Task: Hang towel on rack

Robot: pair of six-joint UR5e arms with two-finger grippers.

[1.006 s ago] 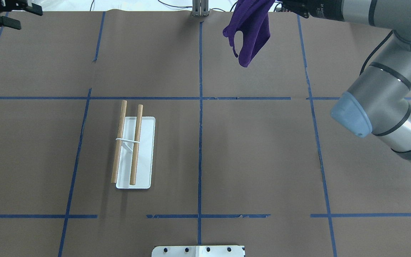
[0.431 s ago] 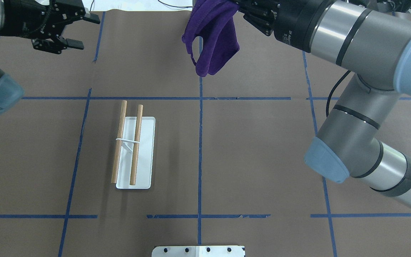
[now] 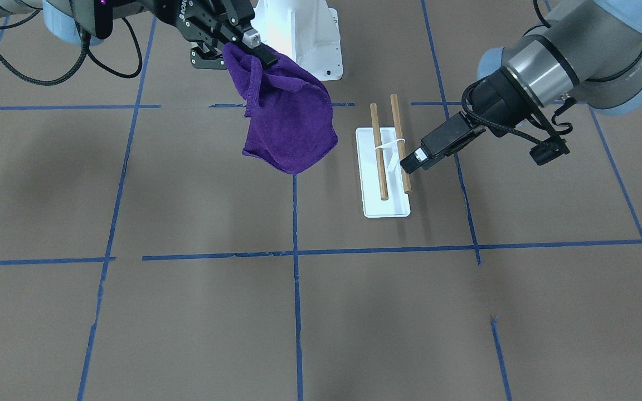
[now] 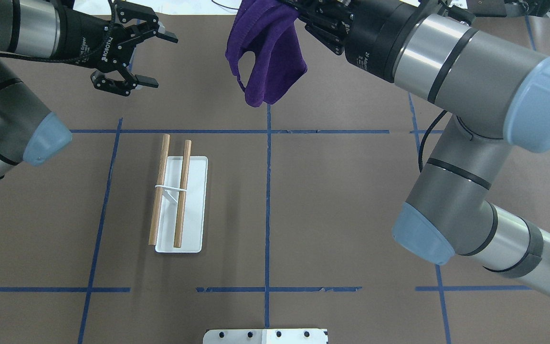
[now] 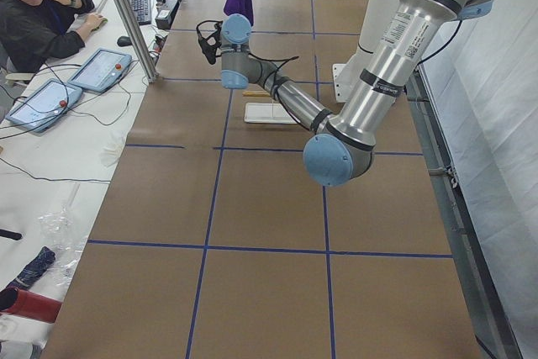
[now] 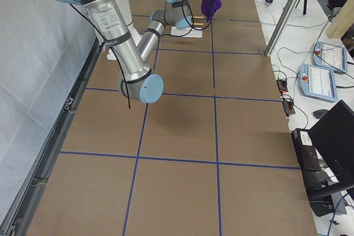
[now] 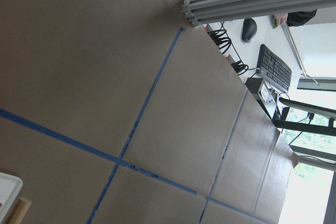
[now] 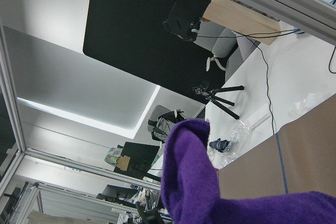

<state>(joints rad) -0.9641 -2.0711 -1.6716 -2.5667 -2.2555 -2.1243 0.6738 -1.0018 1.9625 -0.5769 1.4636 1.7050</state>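
1. Right gripper (image 4: 298, 13) is clamped on the purple towel (image 4: 269, 57), which hangs below it
2. Rack (image 4: 194, 210) sits well apart, leftward and nearer the robot than that gripper, rods running front-to-back
3. Left gripper (image 4: 158, 60), jaws apart and empty, is nearer the rack

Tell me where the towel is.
In the overhead view the towel hangs from the right pincer above the table at its far edge, near the centre line, beyond and right of the rack.

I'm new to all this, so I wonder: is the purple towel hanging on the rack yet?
Not yet. The towel dangles bunched from the right gripper, apart from the rack, whose two rods are bare.
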